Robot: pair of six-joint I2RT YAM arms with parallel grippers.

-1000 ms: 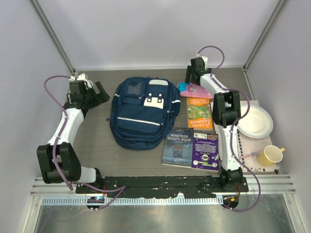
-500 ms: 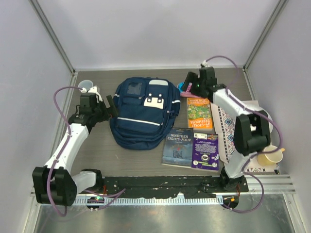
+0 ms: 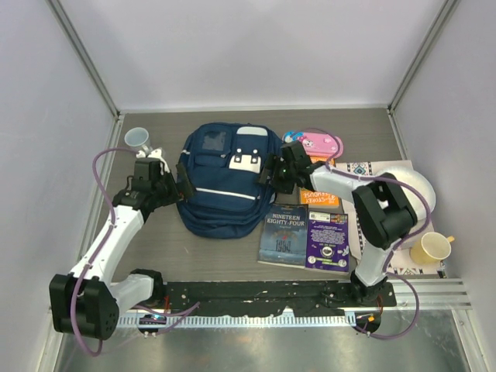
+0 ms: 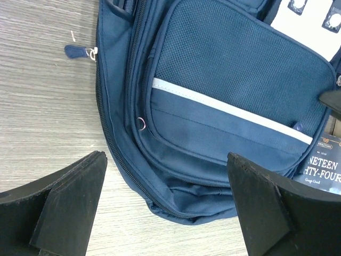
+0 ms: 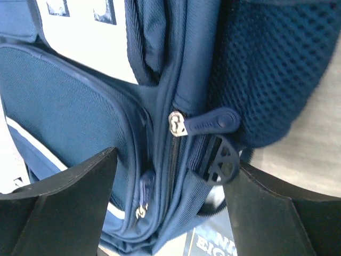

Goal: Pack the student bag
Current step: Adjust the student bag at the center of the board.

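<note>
My right end effector stands wide apart with nothing in it. My left end effector is spread just as wide and is also empty. The student bag lies flat on the table between the two of them, front pockets up, close against both sets of fingers. Every zip I can see looks closed.

I judge the step in hand to be unzipping the main compartment before any packing. Just ahead of my right end effector, a little beyond the gap between its fingers, the blue pull tab sticks out sideways from its metal slider toward the mesh side pocket. A black buckle sits by the finger on the mesh side, and a second, smaller pull hangs by the other finger. I should catch neither.

To do this well, I would advance until the tab lies squarely between the pads and pinch the flat tab rather than the slider. Then I would draw along the zip line, not across it, because the soft fabric is likely to bunch.

Ahead of my left end effector are the bag's lower corner and white stripe. Pressing down there should keep the bag from sliding toward my right end effector. The Nineteen Eighty-Four book lies just beside the bag, near my right end effector, and a dragged bag could shove it.
</note>
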